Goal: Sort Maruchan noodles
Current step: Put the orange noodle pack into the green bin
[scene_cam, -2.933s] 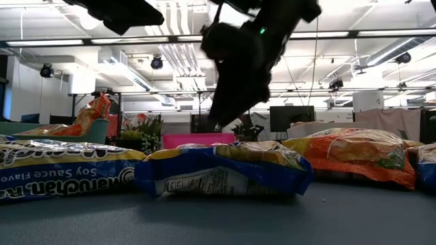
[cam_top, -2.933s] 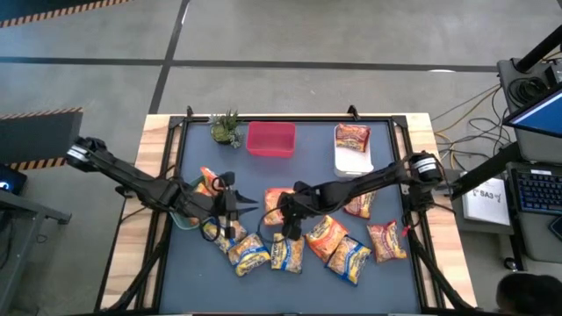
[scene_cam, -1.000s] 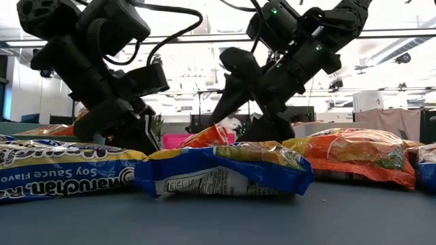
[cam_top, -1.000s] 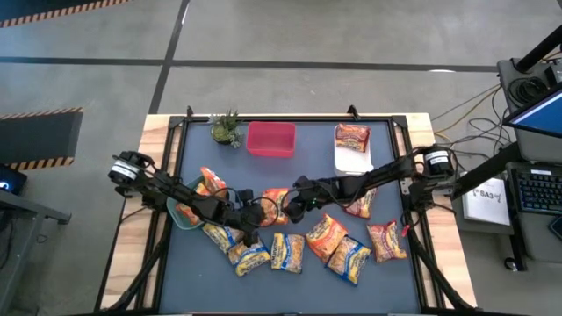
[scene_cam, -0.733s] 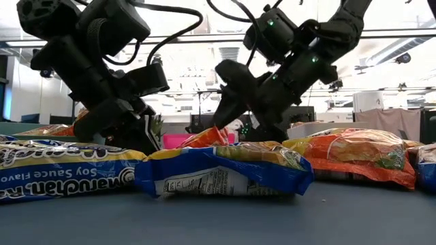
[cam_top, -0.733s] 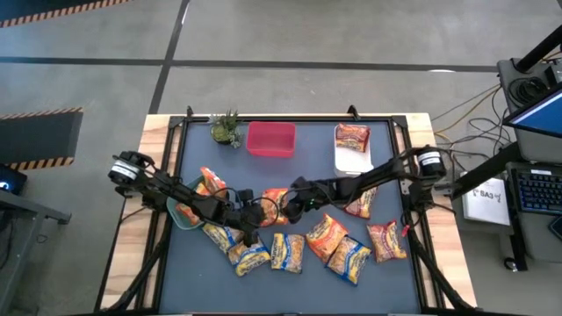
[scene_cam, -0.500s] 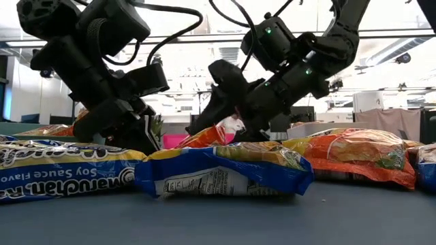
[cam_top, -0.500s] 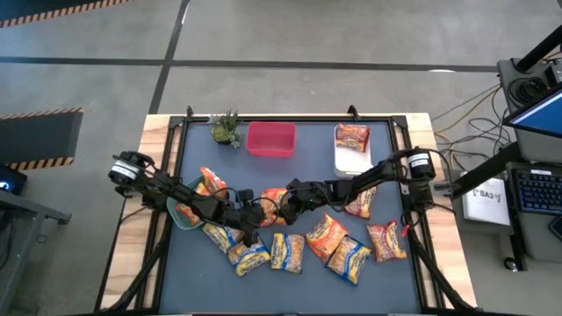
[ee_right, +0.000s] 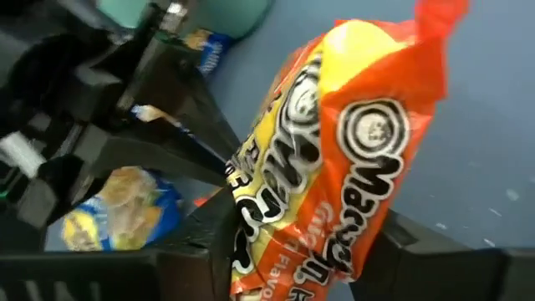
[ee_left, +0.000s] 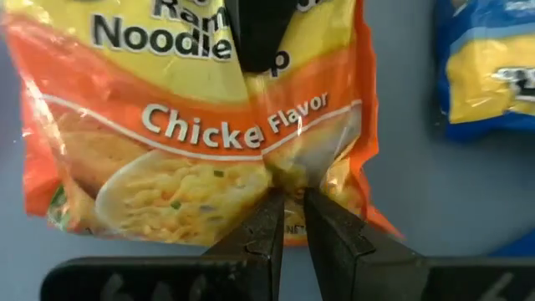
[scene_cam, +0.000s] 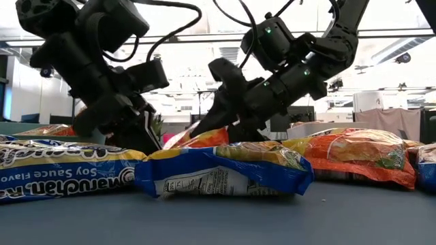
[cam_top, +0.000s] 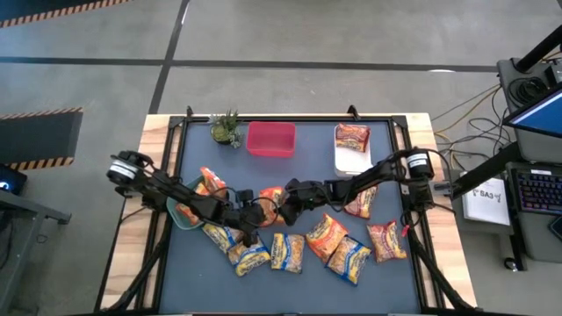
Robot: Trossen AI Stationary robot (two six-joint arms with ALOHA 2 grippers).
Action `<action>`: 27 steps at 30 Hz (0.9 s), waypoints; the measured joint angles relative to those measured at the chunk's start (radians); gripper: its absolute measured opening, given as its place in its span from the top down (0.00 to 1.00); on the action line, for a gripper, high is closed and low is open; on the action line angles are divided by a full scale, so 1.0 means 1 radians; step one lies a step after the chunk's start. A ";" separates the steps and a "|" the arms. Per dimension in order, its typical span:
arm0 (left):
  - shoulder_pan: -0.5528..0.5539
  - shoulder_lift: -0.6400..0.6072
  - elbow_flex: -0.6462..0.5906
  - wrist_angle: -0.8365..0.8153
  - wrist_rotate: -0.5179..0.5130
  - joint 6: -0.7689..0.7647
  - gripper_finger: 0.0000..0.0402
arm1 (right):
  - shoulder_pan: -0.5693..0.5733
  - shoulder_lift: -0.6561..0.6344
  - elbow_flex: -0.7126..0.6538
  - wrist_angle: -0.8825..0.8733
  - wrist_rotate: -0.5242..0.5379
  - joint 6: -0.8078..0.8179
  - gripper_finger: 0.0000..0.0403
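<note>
On our dark table (cam_top: pixel 386 272), both grippers pinch one orange packet (cam_top: pixel 271 197): left gripper (ee_left: pixel 288 201) at one edge, right gripper (ee_right: pixel 292 242) seemingly the other.

plant (cam_top: pixel 225 128) beside bin (cam_top: pixel 270 140) | packets (cam_top: pixel 303 250) near table (cam_top: pixel 386 281) front

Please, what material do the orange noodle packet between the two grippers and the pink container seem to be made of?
The orange noodle packet looks like thin, glossy printed plastic film: it crinkles, shines, and buckles where the left gripper pinches its edge. The pink container seems to be rigid plastic with a smooth, even finish, though that is less sure from above.
</note>
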 joint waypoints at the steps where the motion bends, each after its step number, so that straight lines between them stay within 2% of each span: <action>1: -0.001 -0.009 0.000 -0.006 0.001 0.002 0.91 | 0.000 -0.005 0.000 0.002 -0.005 -0.013 0.63; 9: -0.005 -0.125 -0.001 -0.045 -0.033 0.086 0.91 | 0.001 -0.068 0.000 -0.038 -0.004 -0.138 0.64; 16: -0.011 -0.314 0.000 -0.115 -0.035 0.158 0.91 | 0.001 -0.165 -0.002 -0.121 0.057 -0.238 0.66; 22: -0.015 -0.530 0.029 -0.478 -0.026 0.057 0.91 | 0.001 -0.215 -0.002 -0.138 0.084 -0.275 0.66; 27: -0.015 -0.628 0.085 -0.757 0.025 -0.099 0.88 | 0.001 -0.226 -0.002 -0.143 0.095 -0.286 0.66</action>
